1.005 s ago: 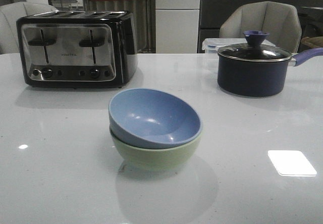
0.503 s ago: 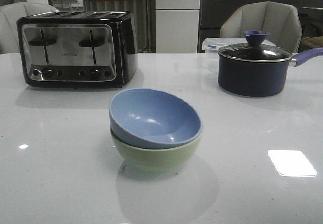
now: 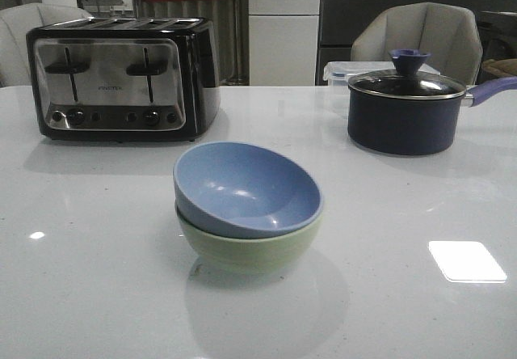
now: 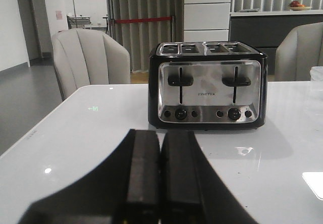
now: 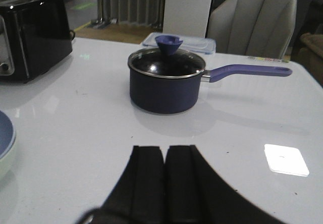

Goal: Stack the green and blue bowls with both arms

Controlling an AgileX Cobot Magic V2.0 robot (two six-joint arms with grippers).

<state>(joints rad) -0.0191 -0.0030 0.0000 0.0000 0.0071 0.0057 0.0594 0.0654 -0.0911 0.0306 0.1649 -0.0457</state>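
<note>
Nothing has shifted over the last second: our blue bowl (image 3: 246, 189) sits nested in the green bowl (image 3: 250, 250), well clear of both hands. Left hand (image 4: 160, 183) and right hand (image 5: 165, 183) are closed, empty. We judge stacking done.

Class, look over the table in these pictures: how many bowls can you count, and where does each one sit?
2. The blue bowl sits tilted inside the green bowl, which rests on the table in front of the toaster. Nothing suggests a third bowl hidden beneath.
</note>
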